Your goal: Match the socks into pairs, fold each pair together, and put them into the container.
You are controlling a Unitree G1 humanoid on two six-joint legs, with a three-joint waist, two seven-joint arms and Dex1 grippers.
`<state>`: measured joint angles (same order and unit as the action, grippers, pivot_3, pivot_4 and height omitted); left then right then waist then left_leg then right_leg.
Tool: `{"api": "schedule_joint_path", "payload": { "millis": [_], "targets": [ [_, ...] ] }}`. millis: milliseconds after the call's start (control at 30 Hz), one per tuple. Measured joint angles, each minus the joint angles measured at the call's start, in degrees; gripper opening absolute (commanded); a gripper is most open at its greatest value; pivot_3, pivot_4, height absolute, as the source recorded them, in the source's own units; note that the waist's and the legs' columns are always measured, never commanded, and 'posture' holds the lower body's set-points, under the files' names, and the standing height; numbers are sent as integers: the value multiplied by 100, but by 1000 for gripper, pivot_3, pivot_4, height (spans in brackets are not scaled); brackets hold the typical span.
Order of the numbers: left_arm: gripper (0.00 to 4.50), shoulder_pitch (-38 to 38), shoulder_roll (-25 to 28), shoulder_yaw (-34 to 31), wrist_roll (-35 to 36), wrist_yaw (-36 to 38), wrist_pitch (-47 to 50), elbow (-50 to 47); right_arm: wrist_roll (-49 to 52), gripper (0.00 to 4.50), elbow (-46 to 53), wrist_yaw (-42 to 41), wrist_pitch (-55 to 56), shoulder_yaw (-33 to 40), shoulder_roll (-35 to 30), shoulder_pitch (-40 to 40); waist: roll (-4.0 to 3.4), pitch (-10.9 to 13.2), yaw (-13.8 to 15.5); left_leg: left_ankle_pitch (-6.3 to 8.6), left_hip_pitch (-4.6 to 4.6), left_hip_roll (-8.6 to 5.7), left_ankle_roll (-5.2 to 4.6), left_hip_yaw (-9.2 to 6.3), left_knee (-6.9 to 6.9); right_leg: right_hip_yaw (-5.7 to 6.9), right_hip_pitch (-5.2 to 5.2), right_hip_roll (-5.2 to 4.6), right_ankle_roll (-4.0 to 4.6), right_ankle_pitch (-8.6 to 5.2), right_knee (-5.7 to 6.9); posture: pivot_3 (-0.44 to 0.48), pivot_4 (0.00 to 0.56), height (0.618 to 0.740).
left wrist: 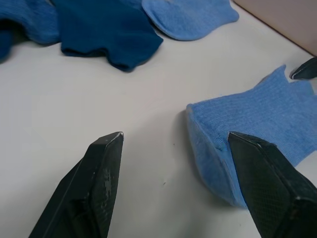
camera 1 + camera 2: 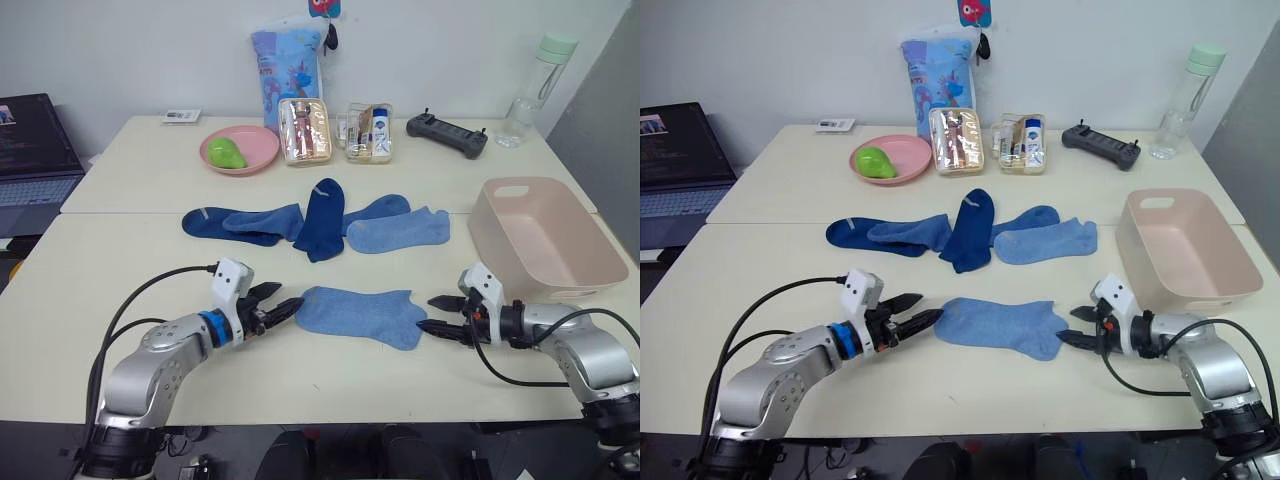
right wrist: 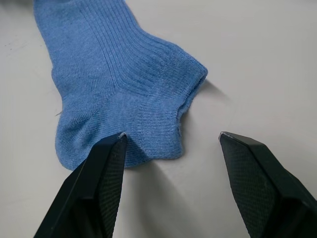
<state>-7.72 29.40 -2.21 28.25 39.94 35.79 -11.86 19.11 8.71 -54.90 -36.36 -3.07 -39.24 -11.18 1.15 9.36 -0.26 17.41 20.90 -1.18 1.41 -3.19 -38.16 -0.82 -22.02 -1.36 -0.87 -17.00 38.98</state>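
A medium blue sock [image 2: 362, 314] lies flat near the table's front edge. My left gripper [image 2: 290, 296] is open at its left end, and in the left wrist view one finger [image 1: 267, 178] rests against that end of the sock [image 1: 257, 114]. My right gripper [image 2: 425, 312] is open at the cuff end, and the cuff [image 3: 148, 124] lies by one of its fingers. Further back lie several socks in a row: two dark navy ones [image 2: 322, 217], two dark blue ones and a medium blue one [image 2: 268, 219]. The pale pink container [image 2: 495, 245] stands at the right.
Along the back stand a pink plate [image 2: 255, 140] with a green fruit, two clear boxes [image 2: 308, 130] [image 2: 368, 132], a tall blue patterned bag [image 2: 288, 60], a black controller [image 2: 447, 134] and a bottle [image 2: 535, 90]. A laptop [image 2: 35, 160] sits at the far left.
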Motion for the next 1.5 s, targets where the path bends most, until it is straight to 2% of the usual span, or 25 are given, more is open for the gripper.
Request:
{"api": "schedule_joint_path", "payload": {
  "millis": [100,200,433,500,667,1000,1267,1433,1500],
  "targets": [
    [3479,-188,11,216,-246,83,-180,209,1,3186,37,93,55,-6,48,50,0,0,-6,0,-1,0,0,2,0,-2,0,0,0,0,0,0,150,740],
    [2893,-246,12,313,-403,102,-300,386,-4,2596,52,221,84,-21,155,66,0,0,-14,0,-2,1,0,1,0,-2,0,0,0,0,1,0,150,740],
    [609,-52,60,303,-441,282,-380,421,17,114,172,231,55,-58,148,180,0,0,-5,0,2,1,0,0,3,-2,-2,0,0,0,-5,0,150,740],
    [39,33,59,299,-445,284,-380,385,20,0,191,200,42,-62,140,178,0,0,-3,0,2,1,0,0,2,-2,-2,-1,0,0,-5,0,150,740],
    [39,414,-1,197,-284,173,-238,-35,45,0,179,68,-65,-64,45,75,0,0,-4,0,2,1,-1,0,3,-3,-3,0,0,0,-4,0,150,740],
    [39,1253,-241,-136,638,-295,666,-1369,19,0,-107,-273,-144,-259,-103,-505,0,0,-3,1,2,1,-1,0,4,-4,-2,-1,0,-1,-5,0,150,740],
    [39,1365,-427,-78,543,-650,567,-1411,-185,0,-732,-388,217,-388,-105,-644,0,0,9,0,1,0,-1,1,2,-3,1,0,0,0,-5,0,150,740],
    [39,1286,-548,-378,1012,-812,854,-1464,-216,0,-901,-483,349,-393,-116,-744,0,0,9,0,1,0,-1,-1,3,-1,0,0,0,-1,-4,0,150,740],
    [39,1301,-382,-378,1076,-785,915,-1496,-216,0,-914,-533,364,-393,-156,-744,0,0,8,0,1,0,-1,0,3,-2,0,0,0,-1,-4,0,150,740]
  ]
}}
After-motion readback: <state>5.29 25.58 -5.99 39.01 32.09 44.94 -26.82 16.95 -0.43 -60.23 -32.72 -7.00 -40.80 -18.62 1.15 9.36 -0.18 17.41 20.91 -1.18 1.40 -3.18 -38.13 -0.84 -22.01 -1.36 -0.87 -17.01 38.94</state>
